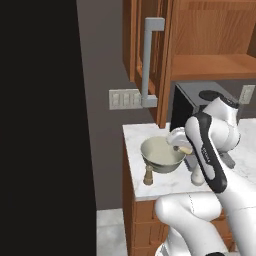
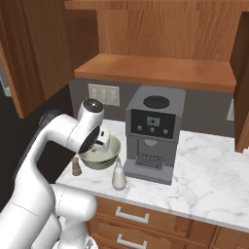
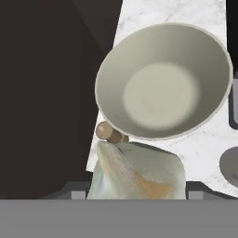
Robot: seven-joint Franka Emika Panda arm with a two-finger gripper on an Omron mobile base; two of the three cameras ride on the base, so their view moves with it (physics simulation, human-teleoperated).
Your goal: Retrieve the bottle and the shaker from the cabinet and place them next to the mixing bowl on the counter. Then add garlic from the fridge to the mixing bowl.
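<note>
1. Garlic (image 3: 137,174) sits clamped between the jaws (image 3: 137,194), which stand roughly half open around the off-white bulb; its skin shows a tan streak in the hand view.
2. Mixing bowl (image 3: 162,81) lies straight ahead of the jaws, its pale interior bare, with the held garlic over its near rim.
3. Shaker (image 3: 109,132), brown with a knob top, stands just beside the garlic, between the jaws and the bowl's rim, off to one side; in the left base view it stands on the desk (image 1: 137,135) just in front of the bowl (image 1: 161,155).
4. Bottle (image 2: 118,175), white with a thin neck, stands upright on the desk (image 2: 214,170) just beside the bowl (image 2: 99,156), on the side of the jaws away from the shaker (image 2: 76,166).
5. Coffee machine (image 2: 153,133) rises close beyond the bottle, well to one side of the jaws.
6. Cabinet (image 2: 155,70) hangs above the jaws, its wooden shelf bare and its door (image 1: 145,45) swung open, a long grey handle (image 1: 148,62) on it.
7. Light switch plate (image 2: 104,94) sits on the grey wall behind the bowl.
</note>
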